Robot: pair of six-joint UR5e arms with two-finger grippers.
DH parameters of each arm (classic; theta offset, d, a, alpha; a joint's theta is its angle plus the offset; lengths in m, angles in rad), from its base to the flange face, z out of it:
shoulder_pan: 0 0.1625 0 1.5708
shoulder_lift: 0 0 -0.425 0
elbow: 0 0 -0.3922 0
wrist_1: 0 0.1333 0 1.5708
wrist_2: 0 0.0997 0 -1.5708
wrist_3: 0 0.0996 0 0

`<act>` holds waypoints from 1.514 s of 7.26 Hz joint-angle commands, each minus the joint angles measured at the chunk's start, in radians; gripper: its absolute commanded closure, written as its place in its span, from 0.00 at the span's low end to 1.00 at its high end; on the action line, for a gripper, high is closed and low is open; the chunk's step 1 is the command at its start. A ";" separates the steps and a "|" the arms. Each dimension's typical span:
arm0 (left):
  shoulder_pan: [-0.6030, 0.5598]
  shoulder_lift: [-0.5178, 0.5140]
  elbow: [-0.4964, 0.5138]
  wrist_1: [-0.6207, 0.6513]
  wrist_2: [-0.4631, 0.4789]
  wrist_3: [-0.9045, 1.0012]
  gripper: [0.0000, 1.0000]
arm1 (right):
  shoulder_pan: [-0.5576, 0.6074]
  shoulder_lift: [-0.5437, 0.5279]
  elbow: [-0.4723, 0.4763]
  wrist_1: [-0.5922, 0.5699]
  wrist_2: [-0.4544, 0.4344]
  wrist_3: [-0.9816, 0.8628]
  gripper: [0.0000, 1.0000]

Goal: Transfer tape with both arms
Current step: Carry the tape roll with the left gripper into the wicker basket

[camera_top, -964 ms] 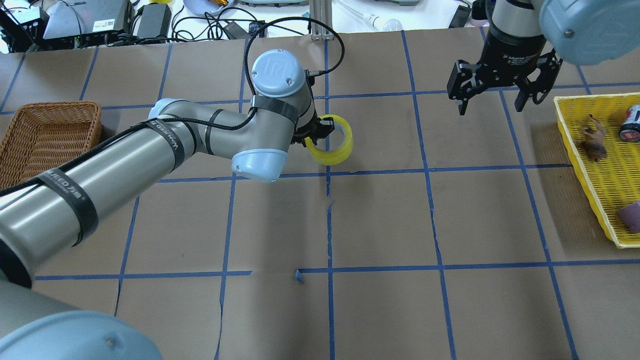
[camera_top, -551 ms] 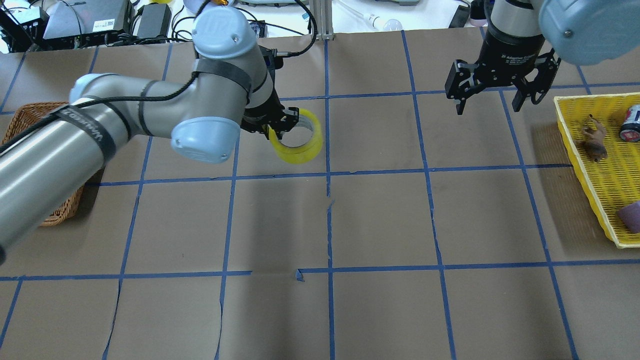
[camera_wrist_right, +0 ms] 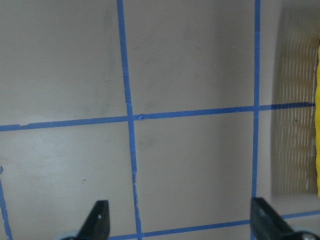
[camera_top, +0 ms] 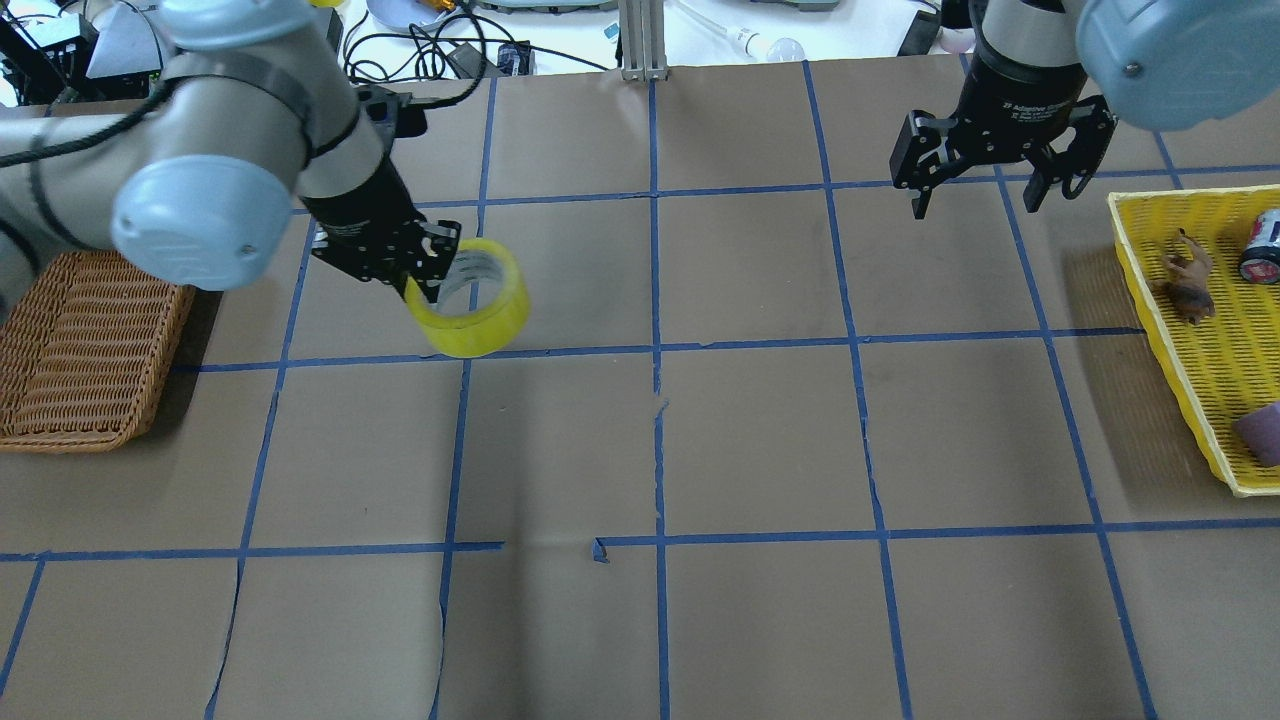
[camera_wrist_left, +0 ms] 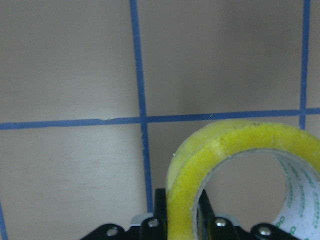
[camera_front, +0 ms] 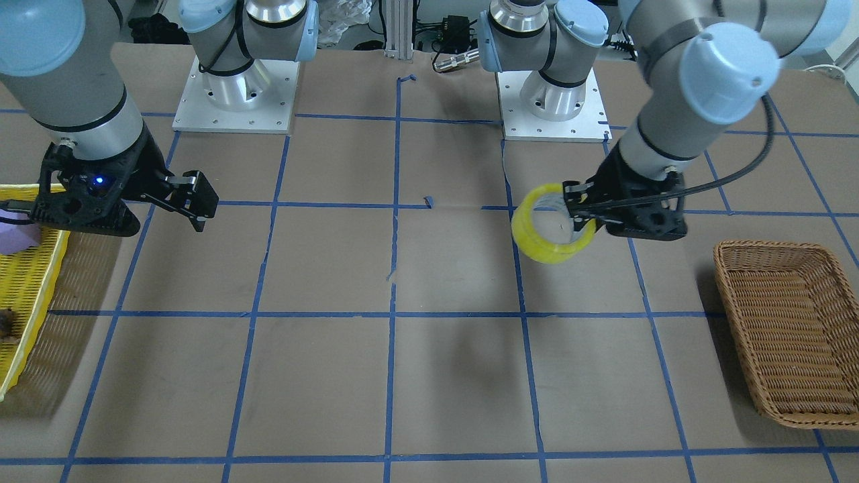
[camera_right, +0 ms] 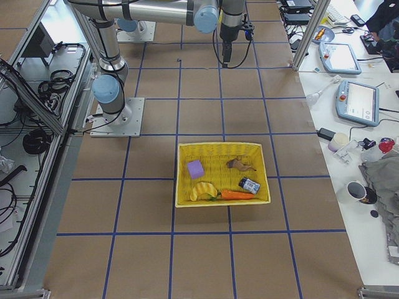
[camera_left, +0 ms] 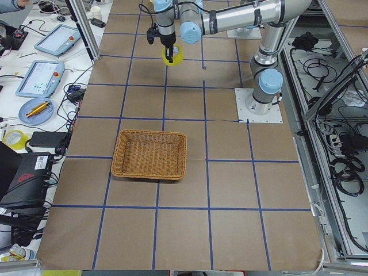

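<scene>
The yellow tape is a thick ring with a pale core, held above the table. My left gripper is shut on the ring's wall at its left side. The tape also shows in the front view, with the left gripper on it, and in the left wrist view, with the fingers clamping its rim. In the left exterior view the tape hangs under the wrist. My right gripper is open and empty, far right of the tape; it also shows in the front view.
A brown wicker basket sits at the table's left, close to the left arm; it also shows in the front view. A yellow tray with a purple block, a can and toys sits at the right edge.
My left arm has carried the tape leftward, from the table's middle line toward the wicker basket. The right gripper has stayed open in nearly the same place.
</scene>
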 commanded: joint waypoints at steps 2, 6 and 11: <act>0.423 0.009 -0.020 -0.077 0.000 0.541 1.00 | 0.003 -0.007 0.007 -0.003 -0.004 0.002 0.00; 0.573 -0.089 0.072 0.030 0.053 0.842 1.00 | 0.003 -0.007 0.013 -0.007 -0.001 -0.003 0.00; 0.568 -0.310 0.098 0.375 0.043 1.043 1.00 | 0.028 -0.101 -0.005 0.097 0.123 0.010 0.00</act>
